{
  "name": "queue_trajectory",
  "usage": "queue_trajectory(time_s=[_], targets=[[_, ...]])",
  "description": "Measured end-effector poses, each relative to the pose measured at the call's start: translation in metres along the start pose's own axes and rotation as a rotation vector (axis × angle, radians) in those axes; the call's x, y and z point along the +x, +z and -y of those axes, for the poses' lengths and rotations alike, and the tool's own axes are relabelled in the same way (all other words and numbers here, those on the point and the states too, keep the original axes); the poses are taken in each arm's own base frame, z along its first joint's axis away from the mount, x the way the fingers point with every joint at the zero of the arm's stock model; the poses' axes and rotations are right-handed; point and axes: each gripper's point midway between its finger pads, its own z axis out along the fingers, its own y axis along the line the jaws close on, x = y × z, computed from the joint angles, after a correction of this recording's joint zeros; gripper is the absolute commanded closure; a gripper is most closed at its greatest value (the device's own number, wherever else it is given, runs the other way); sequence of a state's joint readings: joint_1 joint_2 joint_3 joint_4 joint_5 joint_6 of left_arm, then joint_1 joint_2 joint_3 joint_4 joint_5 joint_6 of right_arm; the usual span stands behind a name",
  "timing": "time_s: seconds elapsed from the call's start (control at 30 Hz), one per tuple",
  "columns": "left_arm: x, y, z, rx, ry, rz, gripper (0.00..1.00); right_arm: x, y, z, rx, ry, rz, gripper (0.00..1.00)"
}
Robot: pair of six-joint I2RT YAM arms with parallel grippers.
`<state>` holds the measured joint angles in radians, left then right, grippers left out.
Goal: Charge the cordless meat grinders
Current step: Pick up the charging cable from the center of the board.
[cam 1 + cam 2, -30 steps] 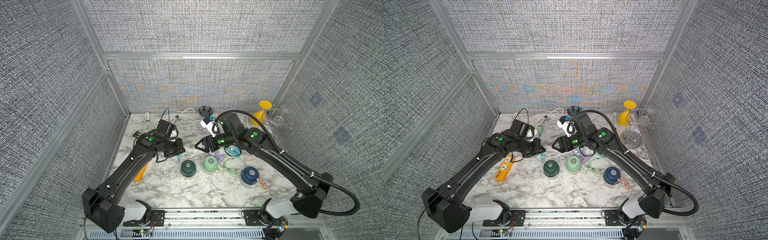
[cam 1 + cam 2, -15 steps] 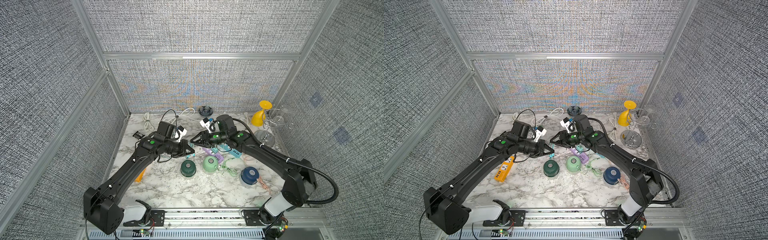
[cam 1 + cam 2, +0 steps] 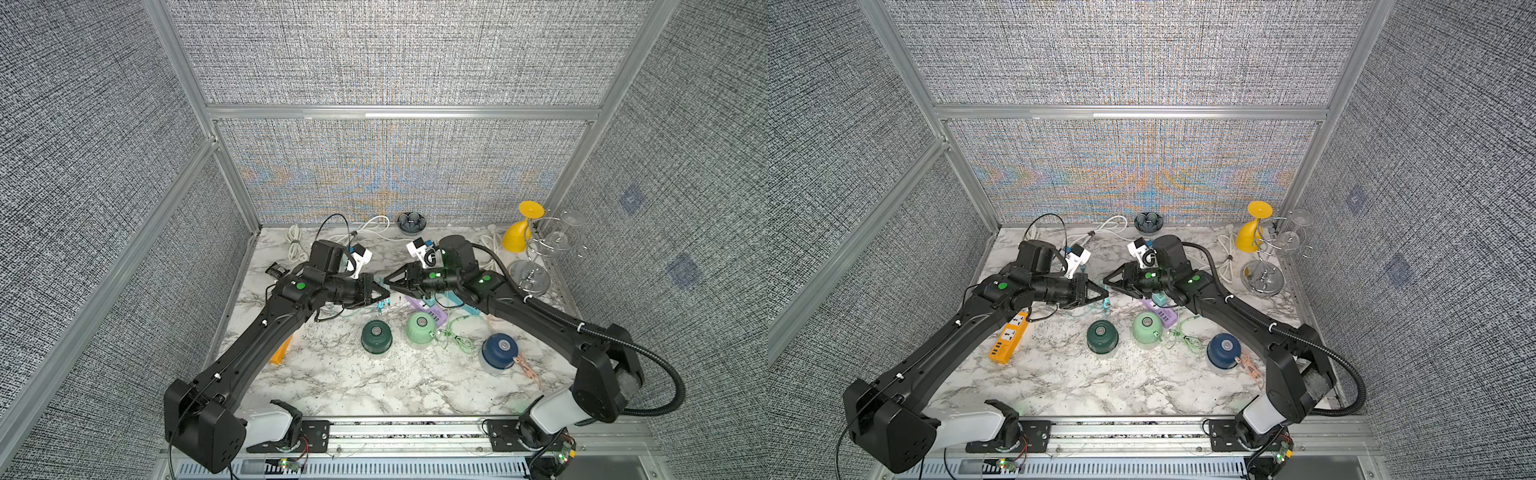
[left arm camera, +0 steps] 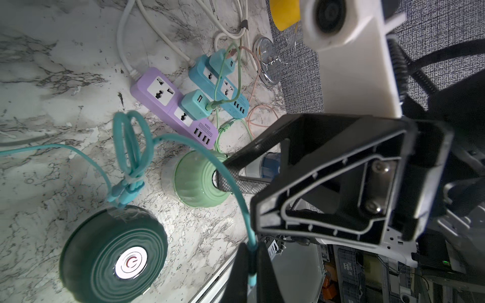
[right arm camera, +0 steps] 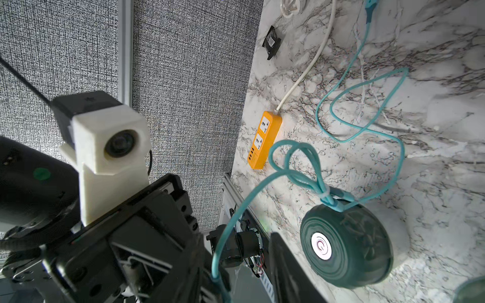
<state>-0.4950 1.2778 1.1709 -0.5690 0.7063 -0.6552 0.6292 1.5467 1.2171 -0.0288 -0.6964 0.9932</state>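
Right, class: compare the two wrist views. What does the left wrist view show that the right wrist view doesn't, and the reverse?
Only the left wrist view: the purple strip, the blue strip and the navy grinder. Only the right wrist view: the orange strip. Both: the dark green grinder and the teal cable.

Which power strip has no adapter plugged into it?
The orange rectangular power strip; both its sockets are bare, while the purple strip and the blue strip each carry a teal adapter.
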Motion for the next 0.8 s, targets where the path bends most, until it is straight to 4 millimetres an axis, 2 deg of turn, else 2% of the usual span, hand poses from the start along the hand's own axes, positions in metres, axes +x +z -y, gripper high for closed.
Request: queue_trajectory(time_s=[0.23,0.4,0.5,0.7,0.73,0.8], targets=[[0.001,0.0,0.0,0.007,-0.011,0.009,1.0,-0.008,0.01,-0.008,-0.045,0.016,0.008,0.56],[0.001,-0.003,0.002,0.018,-0.009,0.023,1.0,-0.003,0.022,-0.012,-0.071,0.024,-0.017,0.58],[0.0,-0.004,0.005,0.022,-0.005,0.029,1.0,0.001,0.028,-0.013,-0.079,0.032,-0.029,0.65],[0.002,-0.005,0.004,0.021,-0.006,0.029,1.0,0.0,0.028,-0.017,-0.096,0.041,-0.026,0.91],[0.002,-0.005,0.003,0.019,-0.007,0.028,0.92,0.0,0.027,-0.019,-0.097,0.037,-0.021,0.98],[0.003,-0.004,0.002,0.014,-0.006,0.027,0.6,-0.001,0.025,-0.021,-0.082,0.027,-0.016,1.0]])
